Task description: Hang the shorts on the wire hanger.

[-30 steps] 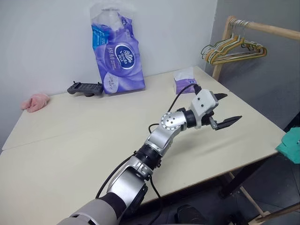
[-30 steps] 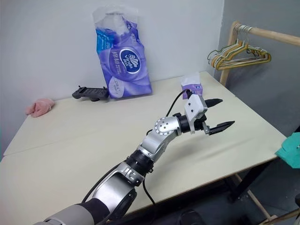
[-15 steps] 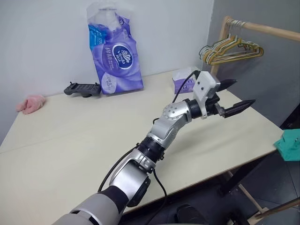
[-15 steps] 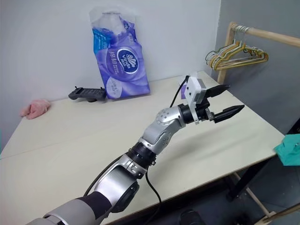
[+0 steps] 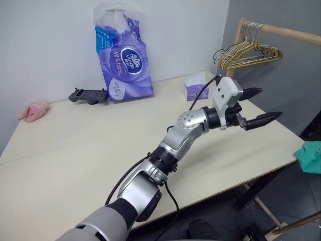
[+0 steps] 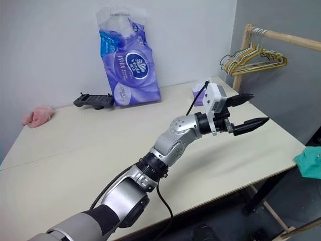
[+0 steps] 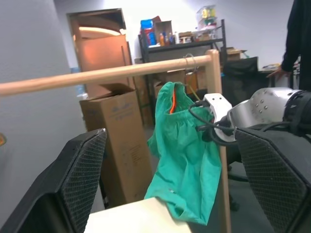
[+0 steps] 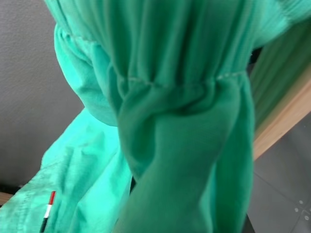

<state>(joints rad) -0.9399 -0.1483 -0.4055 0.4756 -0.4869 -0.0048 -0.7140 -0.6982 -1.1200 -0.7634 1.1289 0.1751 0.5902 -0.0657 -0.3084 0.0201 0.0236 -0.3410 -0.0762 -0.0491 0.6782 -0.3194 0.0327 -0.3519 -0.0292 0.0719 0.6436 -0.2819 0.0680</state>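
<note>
Silver metal left arm (image 5: 173,145) with black joint rings, a looping black cable, white wrist block, 2 pointed black fingers (image 5: 263,119).

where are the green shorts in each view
Left eye view: the shorts are a teal patch at the right edge, below the table corner.
Right eye view: same patch at the right edge.
Left wrist view: they hang mid-picture, in front of the wooden rail.
Right wrist view: gathered cloth across most of the picture.
Shared landmark: the wooden rail, also top right in the left eye view.
</note>
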